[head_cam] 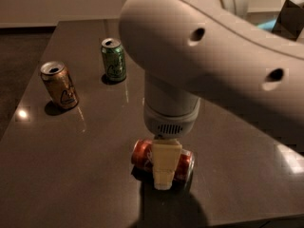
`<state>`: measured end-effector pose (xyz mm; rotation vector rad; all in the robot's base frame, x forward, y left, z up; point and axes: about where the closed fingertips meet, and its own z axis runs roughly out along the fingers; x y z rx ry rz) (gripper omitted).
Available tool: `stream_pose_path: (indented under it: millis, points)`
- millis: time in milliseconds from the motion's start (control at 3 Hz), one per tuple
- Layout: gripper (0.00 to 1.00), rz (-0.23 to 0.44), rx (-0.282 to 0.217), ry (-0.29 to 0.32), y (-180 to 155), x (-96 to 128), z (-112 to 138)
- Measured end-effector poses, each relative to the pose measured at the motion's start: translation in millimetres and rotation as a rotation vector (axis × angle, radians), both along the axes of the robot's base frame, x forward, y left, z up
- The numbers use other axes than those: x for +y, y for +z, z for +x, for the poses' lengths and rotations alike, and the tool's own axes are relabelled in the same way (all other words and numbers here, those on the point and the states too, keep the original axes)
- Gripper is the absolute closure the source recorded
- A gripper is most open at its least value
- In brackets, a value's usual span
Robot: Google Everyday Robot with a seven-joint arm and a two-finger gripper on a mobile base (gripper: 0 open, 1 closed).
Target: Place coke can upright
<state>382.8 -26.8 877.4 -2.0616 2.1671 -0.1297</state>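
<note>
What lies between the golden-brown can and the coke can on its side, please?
In the camera view, only bare table: the golden-brown can stands apart from the coke can, over whose middle the gripper sits.

coke can (140,156) — red (silver ends) | hand (163,183) over it — cream

Dark glossy table (71,175), under my gripper (163,175), is reflecting light spots (21,113). Pale wall (47,4) is running behind; dark floor (14,56) is showing at left.
</note>
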Motion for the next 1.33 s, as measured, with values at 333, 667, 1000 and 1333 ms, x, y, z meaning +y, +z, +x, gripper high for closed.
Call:
stream_pose_path:
  millis: [333, 667, 1000, 1333]
  points:
    - [0.00, -0.012, 0.039, -0.016, -14, 5, 1]
    - [0.00, -0.025, 0.079, -0.021, -24, 9, 0]
    - [0.12, -0.034, 0.115, -0.017, -30, 10, -2]
    - [0.35, -0.038, 0.136, -0.012, -32, 12, -4]
